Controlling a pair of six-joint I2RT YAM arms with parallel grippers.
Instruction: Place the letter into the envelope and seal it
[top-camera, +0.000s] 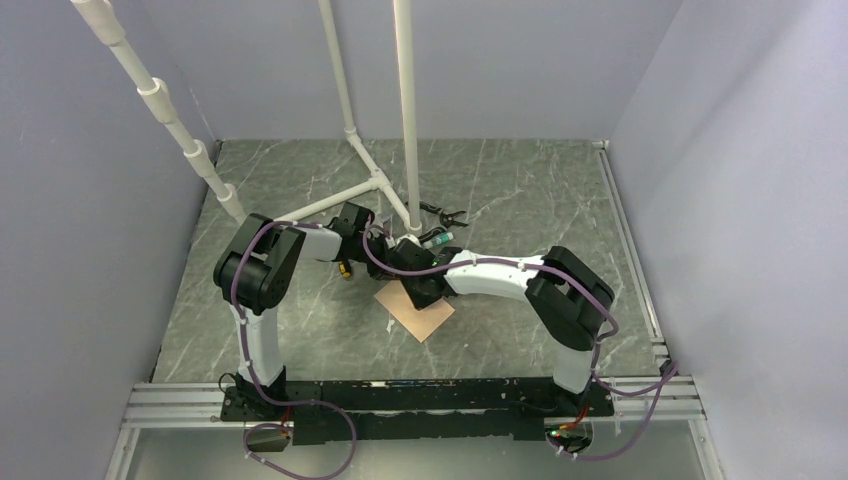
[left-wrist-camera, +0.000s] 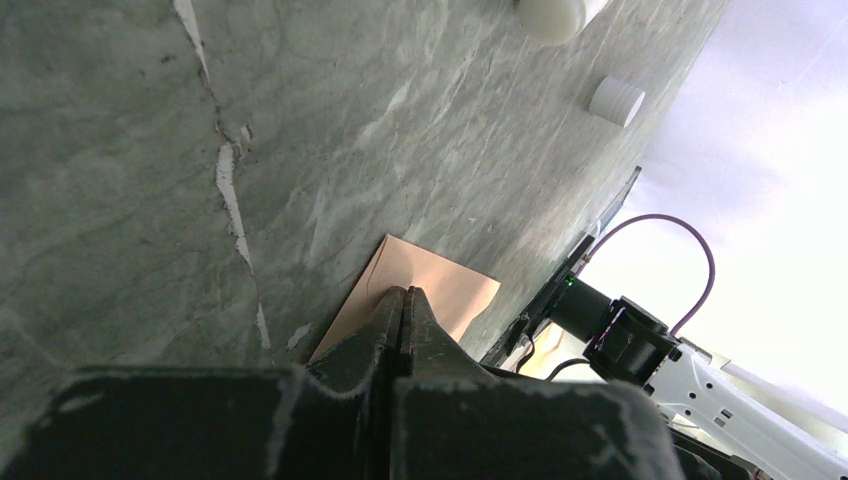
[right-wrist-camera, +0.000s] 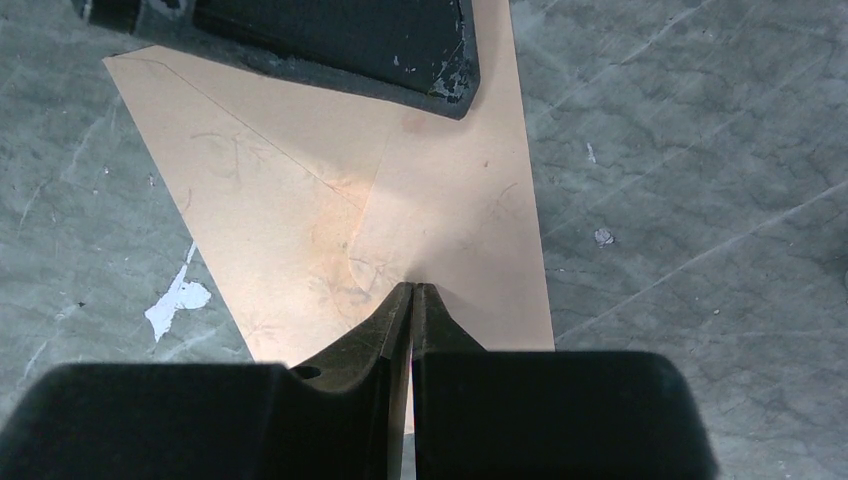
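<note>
The envelope (top-camera: 420, 318) lies flat on the table (top-camera: 520, 190), about midway between the left and right edges and somewhat closer to the near edge. It is turned at an angle, so that its corners point toward the table's edges. In the right wrist view thin fold lines run across its peach face and meet near the middle. It is the only paper that shows. Whether the letter is inside cannot be told.

Both arms reach in over the envelope from opposite sides. The left gripper (left-wrist-camera: 403, 293) is closed, its two fingers pressed together with no gap. Their tip stands over one corner part of the envelope, but whether it touches the paper cannot be told. The right gripper (right-wrist-camera: 413, 290) is closed too, with only a hairline slit between its fingers. Its tip is down on the envelope's face near the point where the fold lines meet, and it holds nothing.

A white chip (right-wrist-camera: 178, 300) marks the table just beside the envelope's edge. A white pipe frame (top-camera: 405, 120) rises from the table's far half.
</note>
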